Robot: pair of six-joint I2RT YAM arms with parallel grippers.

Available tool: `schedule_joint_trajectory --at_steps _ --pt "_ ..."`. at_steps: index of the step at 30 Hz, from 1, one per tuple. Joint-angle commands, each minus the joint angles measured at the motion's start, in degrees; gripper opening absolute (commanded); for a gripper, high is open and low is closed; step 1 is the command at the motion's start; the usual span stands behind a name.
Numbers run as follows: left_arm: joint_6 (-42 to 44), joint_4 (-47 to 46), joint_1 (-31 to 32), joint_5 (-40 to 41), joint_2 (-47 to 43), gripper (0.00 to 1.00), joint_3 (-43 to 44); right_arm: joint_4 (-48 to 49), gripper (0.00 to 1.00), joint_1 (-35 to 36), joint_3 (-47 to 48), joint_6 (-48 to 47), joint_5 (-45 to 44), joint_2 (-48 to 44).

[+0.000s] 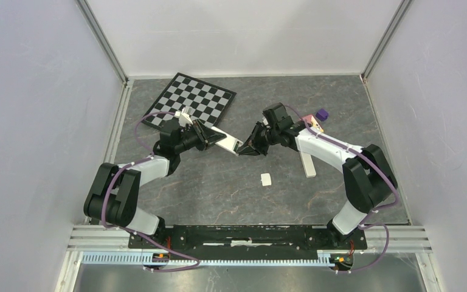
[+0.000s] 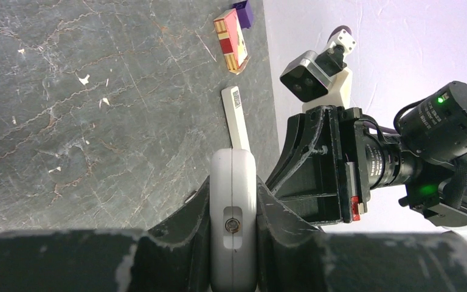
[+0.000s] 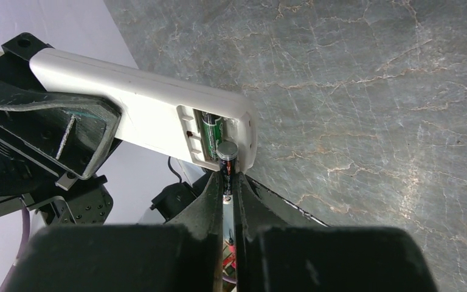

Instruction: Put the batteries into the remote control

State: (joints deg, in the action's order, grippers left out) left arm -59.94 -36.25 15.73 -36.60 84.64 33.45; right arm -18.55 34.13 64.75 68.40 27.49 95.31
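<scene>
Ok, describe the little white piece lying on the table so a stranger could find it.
On the grey table, look just below the white remote in the overhead view. The white piece lies flat there alone, short and squarish, unlike the long pale stick to its right.

My workspace is brightly and evenly lit from overhead. The dark grey marbled tabletop (image 1: 219,182) carries only soft, faint shadows beneath my arms, and the plain white side walls (image 1: 30,121) take a pale lilac cast. In my left wrist view the white plastic remote control (image 2: 234,164) clamped in my left gripper (image 2: 233,188) is nearly washed out, and the gripper's black body below it is blurred. In my right wrist view my right gripper (image 3: 228,176) is a soft dark smear close up, while the slim dark battery (image 3: 227,150) it pinches glints dully on its flat end.
</scene>
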Motion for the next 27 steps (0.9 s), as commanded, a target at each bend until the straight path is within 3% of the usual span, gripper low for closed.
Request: schedule_joint_trajectory --at_steps 1,10,18,27 --pt "-4.4 -8.1 0.3 -3.6 -0.9 0.02 0.6 0.8 0.09 0.0 0.2 0.4 1.0 0.6" --pt "-4.3 -7.3 0.2 -3.7 -0.9 0.02 0.4 0.9 0.25 -0.1 -0.1 0.3 0.8 0.6" --pt "-3.0 -4.2 0.2 -3.4 -1.0 0.02 1.0 2.3 0.31 -0.3 0.3 1.0 0.3 0.1" --pt "-1.4 3.5 0.2 -3.6 -1.0 0.02 3.4 3.1 0.70 -0.7 0.5 -2.1 -3.3 -3.1"
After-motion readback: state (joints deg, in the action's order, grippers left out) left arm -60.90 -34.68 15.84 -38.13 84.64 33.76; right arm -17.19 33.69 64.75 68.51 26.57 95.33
